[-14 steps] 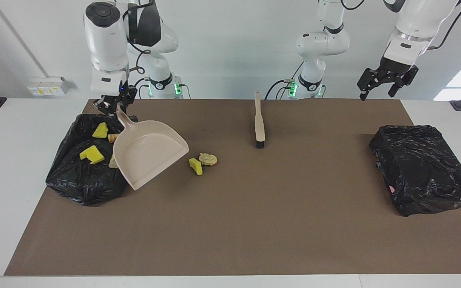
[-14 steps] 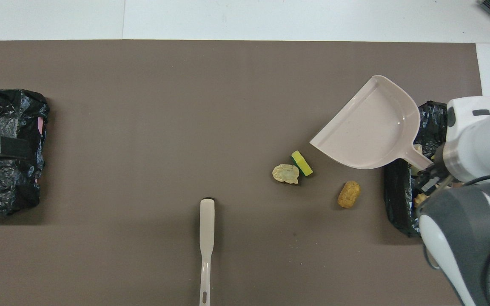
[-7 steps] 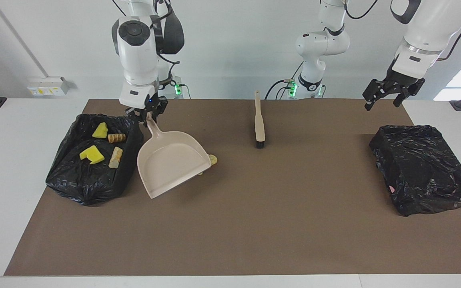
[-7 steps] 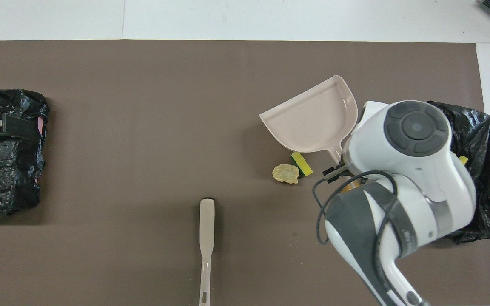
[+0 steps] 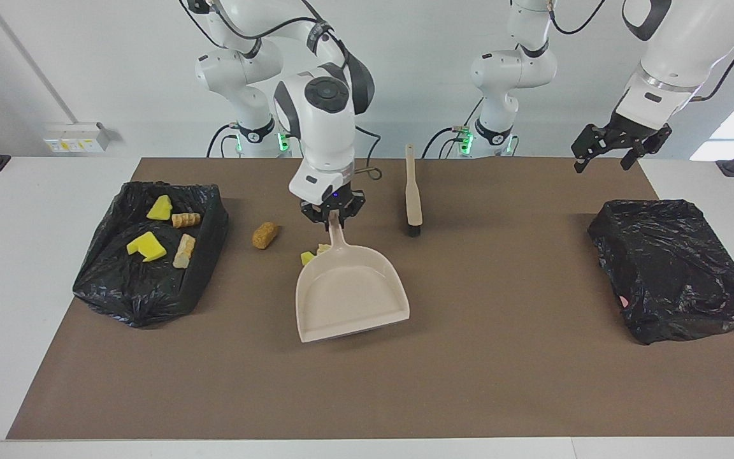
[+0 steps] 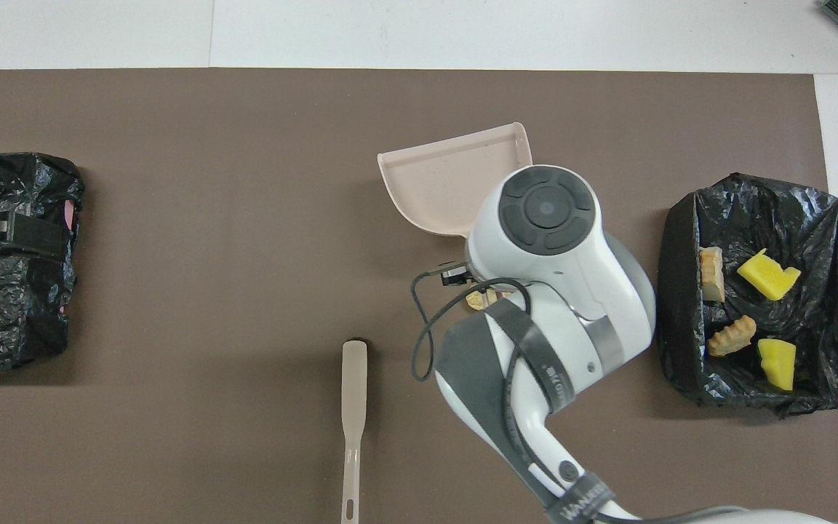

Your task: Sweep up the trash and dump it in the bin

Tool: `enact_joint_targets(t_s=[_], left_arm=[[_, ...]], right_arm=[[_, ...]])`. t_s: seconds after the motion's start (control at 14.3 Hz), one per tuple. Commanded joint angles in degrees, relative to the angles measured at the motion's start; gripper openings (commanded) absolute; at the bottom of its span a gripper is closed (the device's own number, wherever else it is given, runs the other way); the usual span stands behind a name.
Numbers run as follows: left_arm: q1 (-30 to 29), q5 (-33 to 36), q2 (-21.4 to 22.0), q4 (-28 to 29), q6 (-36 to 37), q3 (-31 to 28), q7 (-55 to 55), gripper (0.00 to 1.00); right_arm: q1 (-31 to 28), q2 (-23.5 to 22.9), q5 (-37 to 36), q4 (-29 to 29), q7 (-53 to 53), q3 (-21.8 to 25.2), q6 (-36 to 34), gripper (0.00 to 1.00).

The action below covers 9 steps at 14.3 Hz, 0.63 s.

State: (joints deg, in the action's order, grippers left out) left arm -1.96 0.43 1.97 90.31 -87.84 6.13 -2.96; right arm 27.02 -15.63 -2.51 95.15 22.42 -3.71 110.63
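My right gripper [image 5: 332, 218] is shut on the handle of the empty beige dustpan [image 5: 351, 296], whose mouth points away from the robots over the middle of the mat. Loose trash lies by the handle: a yellow sponge bit [image 5: 307, 257] and a beige lump [image 5: 322, 248], both partly hidden. An orange-brown lump [image 5: 264, 234] sits between them and the bin. The black-bagged bin [image 5: 144, 306] at the right arm's end holds several scraps, among them a yellow chunk [image 5: 145, 246]. In the overhead view the arm covers the gripper and part of the dustpan [image 6: 455, 171]. My left gripper [image 5: 618, 143] hangs open.
The beige brush [image 5: 413, 191] lies on the mat near the robots, beside the dustpan handle, bristles pointing away from them. A second black-bagged bin [image 5: 673, 268] stands at the left arm's end, under the left gripper [image 6: 8, 236] in the overhead view.
The right arm has carried the dustpan from over the bin toward the middle of the mat, turning its mouth away from the robots. The left gripper has barely shifted.
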Motion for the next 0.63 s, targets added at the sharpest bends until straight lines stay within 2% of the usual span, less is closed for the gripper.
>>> enact_joint_targets(t_s=[0.0,0.21,0.56], left_arm=[[-0.1,-0.9,-0.7,-0.8,-3.7,0.0,2.1,1.0],[-0.1,-1.5,-0.7,-0.8,-3.7,0.0,1.8,1.0],[-0.1,-2.3,-0.7,-0.8,-3.7,0.0,1.6,1.0]], right_arm=[[4.1,-9.6,0.9,-9.9,10.8,0.4,2.1,0.0],[8.1,-15.0,0.9,-11.9,18.2,0.4,7.0,0.0],[8.0,-15.0,3.8,-11.4,18.4,0.3,8.5,0.0]])
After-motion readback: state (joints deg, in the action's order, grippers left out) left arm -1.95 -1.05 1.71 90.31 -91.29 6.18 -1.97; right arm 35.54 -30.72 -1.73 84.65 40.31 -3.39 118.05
